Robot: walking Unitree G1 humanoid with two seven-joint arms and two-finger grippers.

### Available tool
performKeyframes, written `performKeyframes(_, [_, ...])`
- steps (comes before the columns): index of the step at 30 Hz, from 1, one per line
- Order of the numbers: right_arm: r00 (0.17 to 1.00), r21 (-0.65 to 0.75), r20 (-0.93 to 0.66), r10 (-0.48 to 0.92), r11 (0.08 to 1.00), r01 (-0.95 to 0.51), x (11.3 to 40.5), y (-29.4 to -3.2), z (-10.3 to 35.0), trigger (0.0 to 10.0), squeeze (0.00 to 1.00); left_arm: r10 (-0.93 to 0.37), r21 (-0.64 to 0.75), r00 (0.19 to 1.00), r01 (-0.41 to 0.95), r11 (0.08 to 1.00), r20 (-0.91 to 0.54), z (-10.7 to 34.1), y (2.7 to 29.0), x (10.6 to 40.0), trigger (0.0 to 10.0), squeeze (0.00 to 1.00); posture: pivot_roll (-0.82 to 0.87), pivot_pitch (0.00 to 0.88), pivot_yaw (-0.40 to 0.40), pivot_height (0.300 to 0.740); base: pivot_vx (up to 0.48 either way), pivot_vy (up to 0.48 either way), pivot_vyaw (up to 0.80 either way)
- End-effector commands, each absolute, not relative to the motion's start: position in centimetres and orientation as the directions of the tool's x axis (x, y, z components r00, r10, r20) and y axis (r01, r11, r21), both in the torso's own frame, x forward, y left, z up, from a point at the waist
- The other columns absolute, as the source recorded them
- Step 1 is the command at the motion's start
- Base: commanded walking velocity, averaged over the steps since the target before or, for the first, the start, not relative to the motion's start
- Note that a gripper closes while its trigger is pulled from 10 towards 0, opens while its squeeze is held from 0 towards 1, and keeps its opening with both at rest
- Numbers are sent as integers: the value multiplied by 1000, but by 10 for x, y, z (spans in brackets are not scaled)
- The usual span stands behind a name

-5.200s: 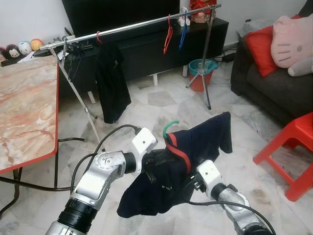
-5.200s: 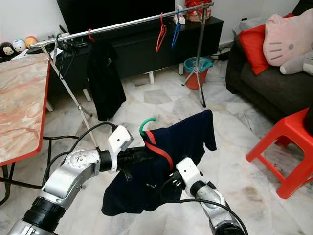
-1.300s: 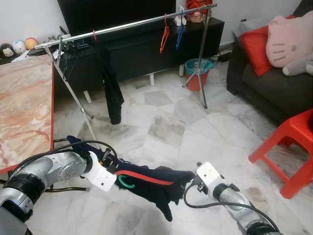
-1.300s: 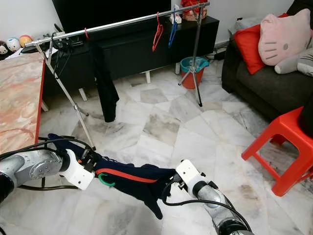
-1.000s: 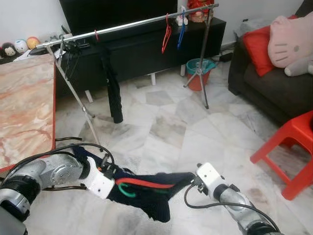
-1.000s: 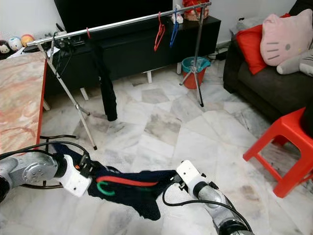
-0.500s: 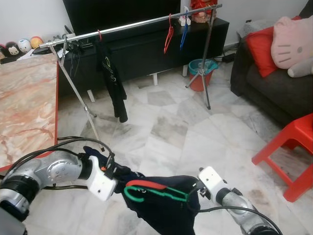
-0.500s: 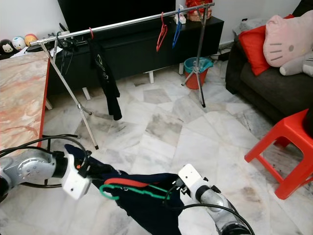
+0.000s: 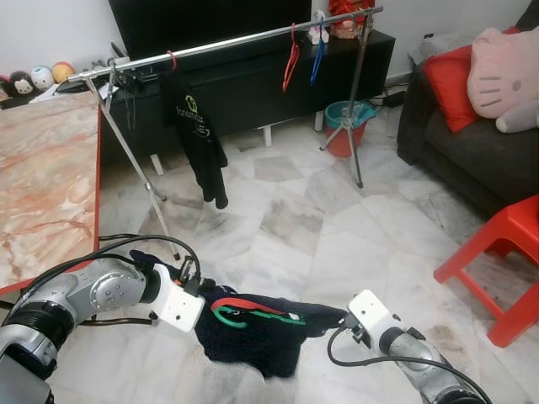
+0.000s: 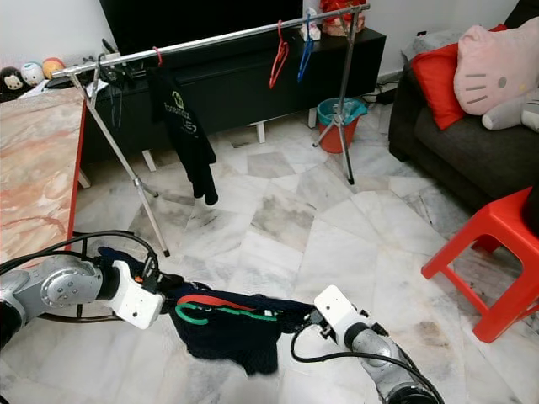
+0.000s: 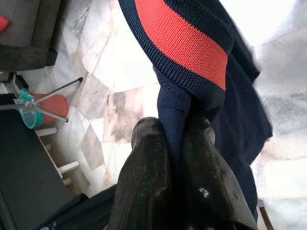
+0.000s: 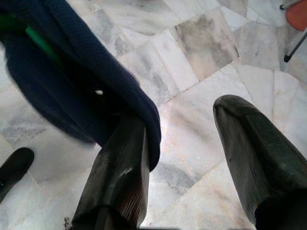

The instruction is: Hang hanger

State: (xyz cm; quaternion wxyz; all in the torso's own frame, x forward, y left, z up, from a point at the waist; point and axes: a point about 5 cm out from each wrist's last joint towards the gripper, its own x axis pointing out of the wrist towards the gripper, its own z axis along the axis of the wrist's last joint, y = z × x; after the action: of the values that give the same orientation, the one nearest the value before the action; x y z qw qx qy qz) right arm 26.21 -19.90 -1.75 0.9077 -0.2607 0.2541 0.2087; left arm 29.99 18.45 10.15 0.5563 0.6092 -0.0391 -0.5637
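Note:
A navy garment (image 9: 253,332) with a red collar sits on a green hanger (image 9: 253,316) and sags low over the floor between my arms. My left gripper (image 11: 175,129) is shut on the cloth beside the red collar (image 11: 184,40); it is at the garment's left end (image 9: 202,290). My right gripper (image 12: 180,112) is open at the garment's right end (image 9: 335,320), with a fold of navy cloth (image 12: 105,81) draped over one finger (image 12: 122,167). The metal clothes rail (image 9: 227,42) stands ahead, carrying a black shirt (image 9: 198,126), a red hanger (image 9: 290,59) and a blue hanger (image 9: 316,50).
A marble-topped table (image 9: 42,185) with a red edge is close on the left. A red plastic stool (image 9: 505,261) and a dark sofa (image 9: 472,143) are on the right. A teal and red bucket (image 9: 345,126) stands by the rail's right leg. The table's black metal legs are on the floor beneath my left arm.
The garment has sunk lower and spread flatter between my grippers. My right gripper has shifted a little to the right. The black shirt on the rail has turned to show its print.

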Motion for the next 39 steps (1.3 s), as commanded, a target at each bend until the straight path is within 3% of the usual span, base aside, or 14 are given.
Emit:
performKeyframes(1, [776, -383, -597, 203, 779, -498, 259, -209, -20, 10000, 0, -666, 747, 416, 573, -338, -620, 111, 190, 307, 10000, 0, 30, 0, 58, 740, 0, 0, 0])
performKeyframes(10, [765, -399, -626, 149, 782, -479, 254, -221, -23, 10000, 0, -796, 761, 316, 595, -257, -516, 120, 181, 295, 10000, 0, 30, 0, 56, 740, 0, 0, 0])
performKeyframes(17, [763, -408, -637, 107, 794, -452, 251, -227, -26, 10000, 0, -790, 749, 186, 500, -435, -584, 121, 176, 283, 10000, 0, 34, 0, 60, 740, 0, 0, 0])
performKeyframes(20, [763, -408, -638, 105, 795, -450, 251, -228, -26, 10000, 0, -795, 745, 154, 489, -454, -586, 121, 172, 280, 10000, 0, 33, 0, 61, 740, 0, 0, 0])
performKeyframes(22, [761, -410, -640, 104, 792, -453, 251, -228, -26, 10000, 0, -814, 758, 161, 497, -422, -559, 122, 169, 279, 10000, 0, 34, 0, 61, 740, 0, 0, 0])
performKeyframes(29, [746, -403, -657, 112, 783, -473, 245, -225, -31, 10000, 0, -809, 750, 311, 622, -223, -499, 117, 171, 294, 10000, 0, 30, 0, 62, 740, 0, 0, 0])
performKeyframes(39, [747, -425, -657, 100, 770, -476, 243, -229, -31, 10000, 0, -848, 706, 253, 685, -184, -466, 126, 176, 289, 10000, 0, 34, 0, 54, 740, 0, 0, 0])
